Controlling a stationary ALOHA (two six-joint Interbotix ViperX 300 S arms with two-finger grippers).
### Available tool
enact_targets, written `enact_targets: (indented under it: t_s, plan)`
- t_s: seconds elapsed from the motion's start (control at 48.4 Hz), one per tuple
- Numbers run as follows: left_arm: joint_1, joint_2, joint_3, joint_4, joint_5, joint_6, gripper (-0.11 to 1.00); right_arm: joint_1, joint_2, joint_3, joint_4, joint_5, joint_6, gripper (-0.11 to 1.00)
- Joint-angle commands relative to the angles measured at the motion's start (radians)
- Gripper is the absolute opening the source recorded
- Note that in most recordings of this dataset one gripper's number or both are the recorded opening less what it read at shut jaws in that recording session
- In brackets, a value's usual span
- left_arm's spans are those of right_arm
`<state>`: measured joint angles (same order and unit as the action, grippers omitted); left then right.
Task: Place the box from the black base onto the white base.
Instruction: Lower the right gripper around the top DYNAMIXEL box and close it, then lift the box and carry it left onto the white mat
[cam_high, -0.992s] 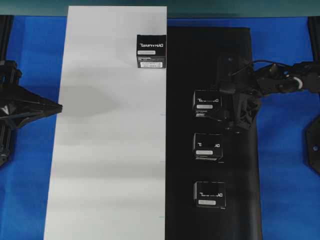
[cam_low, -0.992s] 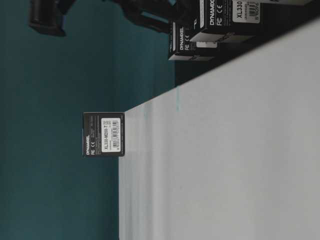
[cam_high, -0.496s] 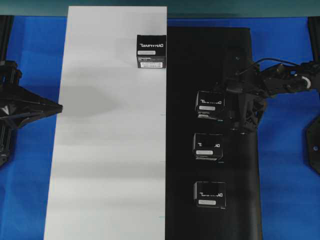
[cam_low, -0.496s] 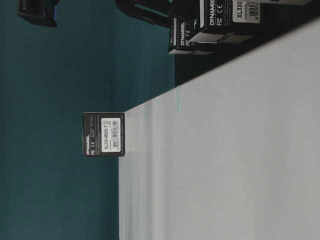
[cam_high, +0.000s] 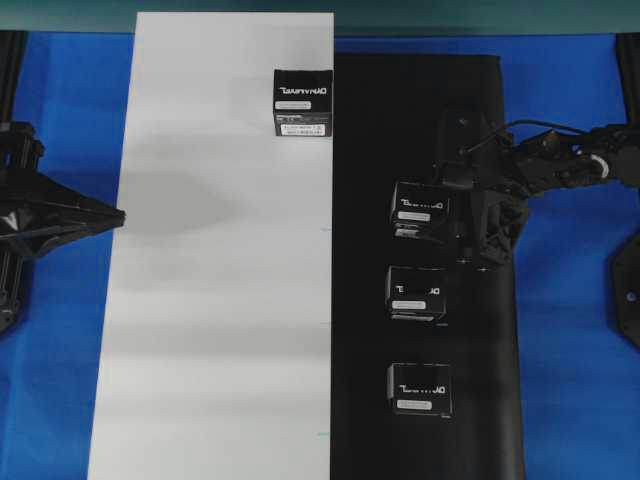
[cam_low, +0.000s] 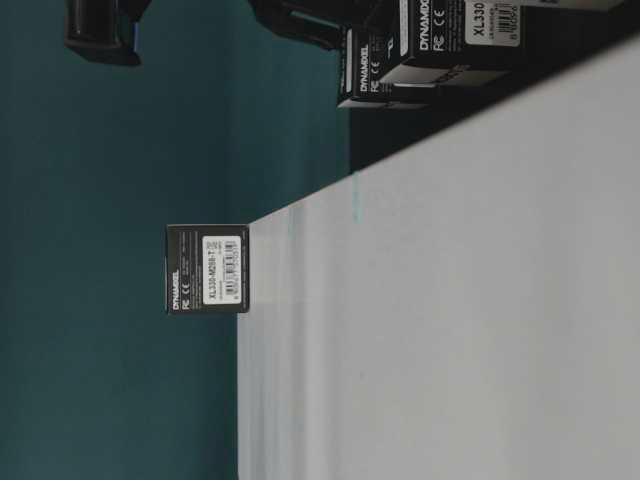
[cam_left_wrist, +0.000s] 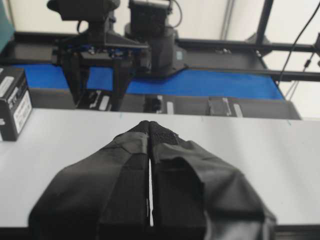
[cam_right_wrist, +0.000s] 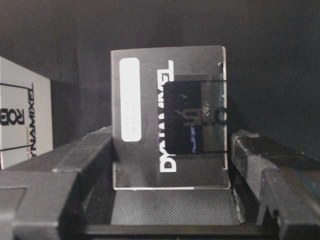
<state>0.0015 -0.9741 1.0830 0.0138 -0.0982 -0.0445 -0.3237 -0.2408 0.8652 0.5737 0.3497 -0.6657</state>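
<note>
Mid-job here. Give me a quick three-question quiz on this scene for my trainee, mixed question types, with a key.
1. Count: how many small black cartons lie on the long matte black sheet?
2. True or false: the left pincer holds a carton.
3. In the overhead view, which carton on the black sheet sits between the right pincer's fingers? A) the top one B) the middle one C) the bottom one

Key:
1. Three; a fourth carton is on the long white sheet.
2. False; it is shut and empty.
3. A, the top carton.
</note>
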Motion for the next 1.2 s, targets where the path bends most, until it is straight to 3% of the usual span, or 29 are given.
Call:
enact_targets:
  t_s: [0.0,0.207,0.455,0.806,1.178]
  plan:
    - [0.000,0.005,-0.023,0.002,-0.005,-0.002,-0.03,0.005,0.003,-0.009,0.003,-0.003,0.000,0.58]
    - [-0.002,0.000,-0.025,0.002,-0.005,-0.002,-0.03,0.000,-0.037,-0.034,0.003,0.020,0.006,0.56]
    - [-0.002,0.002,-0.025,0.002,-0.003,0.000,-0.03,-0.018,-0.078,-0.100,0.003,0.169,0.008,0.56]
    - [-0.002,0.000,-0.025,0.002,-0.005,-0.002,-0.03,-0.012,-0.103,-0.250,0.003,0.282,0.021,0.56]
    - [-0.002,0.002,-0.025,0.002,-0.005,-0.002,-0.03,0.035,-0.055,-0.365,0.003,0.314,0.025,0.56]
